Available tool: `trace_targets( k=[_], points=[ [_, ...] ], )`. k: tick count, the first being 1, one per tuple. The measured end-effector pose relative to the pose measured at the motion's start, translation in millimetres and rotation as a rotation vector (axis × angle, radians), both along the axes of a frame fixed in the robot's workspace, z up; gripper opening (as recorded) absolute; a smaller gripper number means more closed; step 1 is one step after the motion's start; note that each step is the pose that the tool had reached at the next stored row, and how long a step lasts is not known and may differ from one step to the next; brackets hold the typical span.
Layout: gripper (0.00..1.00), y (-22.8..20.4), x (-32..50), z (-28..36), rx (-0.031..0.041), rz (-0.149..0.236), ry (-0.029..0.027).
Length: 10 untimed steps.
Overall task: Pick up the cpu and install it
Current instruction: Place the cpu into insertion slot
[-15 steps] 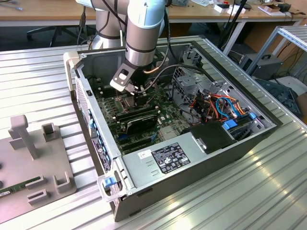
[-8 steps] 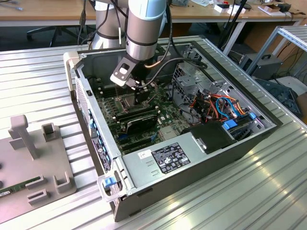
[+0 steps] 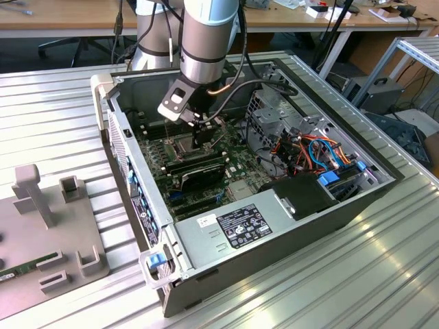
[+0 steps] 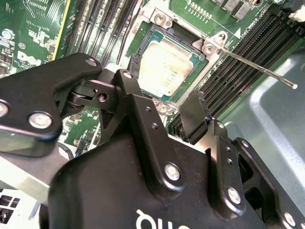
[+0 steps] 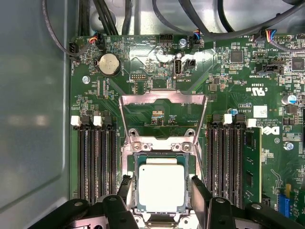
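Observation:
The cpu [image 5: 161,187] [image 4: 167,64] is a silver-grey square lying flat inside the dark socket [image 5: 133,171] on the green motherboard [image 5: 143,71]. The socket's hinged metal frame [image 5: 162,98] stands swung open beyond it, and its thin lever rod [image 4: 257,67] sticks out to one side. My gripper [image 5: 162,191] [image 4: 164,90] hangs directly over the socket. Its black fingers [image 5: 199,191] stand on either side of the chip with a small gap to each edge, so it is open and holds nothing. In the exterior view the gripper [image 3: 197,133] reaches down into the computer case [image 3: 357,205].
Black memory slots [image 5: 95,162] flank the socket, with a green memory stick [image 5: 251,162] in one. Cables [image 3: 315,147] and a drive cage fill the case on the exterior view's right. A power supply [image 3: 233,226] sits at the front. A grey fixture [image 3: 48,219] lies on the exterior view's left.

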<state>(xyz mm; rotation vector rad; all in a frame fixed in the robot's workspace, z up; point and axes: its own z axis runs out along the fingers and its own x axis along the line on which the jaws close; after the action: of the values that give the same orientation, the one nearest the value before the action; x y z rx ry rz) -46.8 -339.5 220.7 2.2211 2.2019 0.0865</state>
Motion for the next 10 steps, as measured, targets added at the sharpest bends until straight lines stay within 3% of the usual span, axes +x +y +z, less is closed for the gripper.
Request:
trace_targets(
  k=[10],
  points=[
    [0.61,0.0,0.0,2.3,-0.0008,0.000,0.0000]
  ],
)
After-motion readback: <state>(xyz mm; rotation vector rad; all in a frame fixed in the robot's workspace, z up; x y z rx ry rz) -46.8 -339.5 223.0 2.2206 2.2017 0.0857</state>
